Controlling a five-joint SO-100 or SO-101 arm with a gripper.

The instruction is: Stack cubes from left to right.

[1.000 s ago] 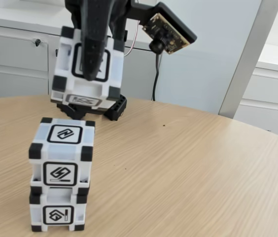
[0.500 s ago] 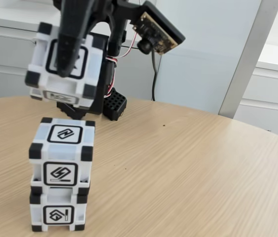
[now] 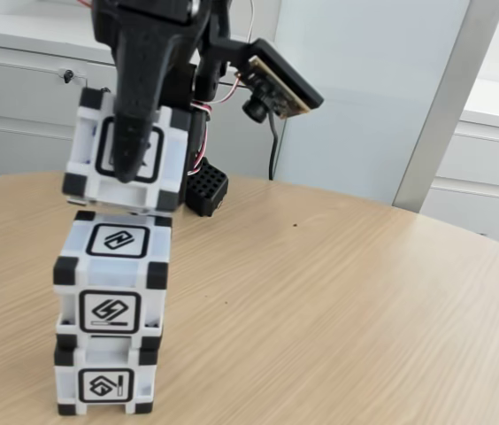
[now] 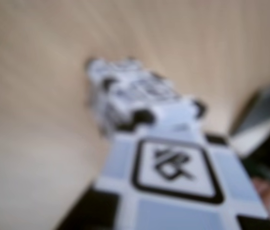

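From where I stand, the black tool (image 3: pixel 131 168) is pinching one of the three cubes, the held cube (image 3: pixel 129 150), one finger (image 3: pixel 134 124) lying down across the cube's front glyph. That cube hangs in the air just above a stack of two on the round wooden bench (image 3: pixel 338 301). It sits a little tilted, and its lower edge looks very close to the stack's top, perhaps brushing it at the right side; I cannot tell whether they truly touch.

The stack stands near the left front of the bench in the fixed view: the upper cube (image 3: pixel 112 274) rests squarely on the bottom cube (image 3: pixel 105 379), faces lined up, each showing a different black-framed glyph toward me.

Up beside the arm, a small camera board (image 3: pixel 278 81) juts out to the right, with red and white wires (image 3: pixel 203 115) trailing behind the held cube. The arm's black base (image 3: pixel 206 188) sits on the bench behind the stack. Grey cabinets (image 3: pixel 19 97) and a pale wall panel (image 3: pixel 373 88) stand at the back.

The wrist view is blurred: a cube face with a framed glyph (image 4: pixel 175 165) fills the lower part, and beyond it lies a smeared white-and-black shape (image 4: pixel 130 96) against the wood, too soft to make out
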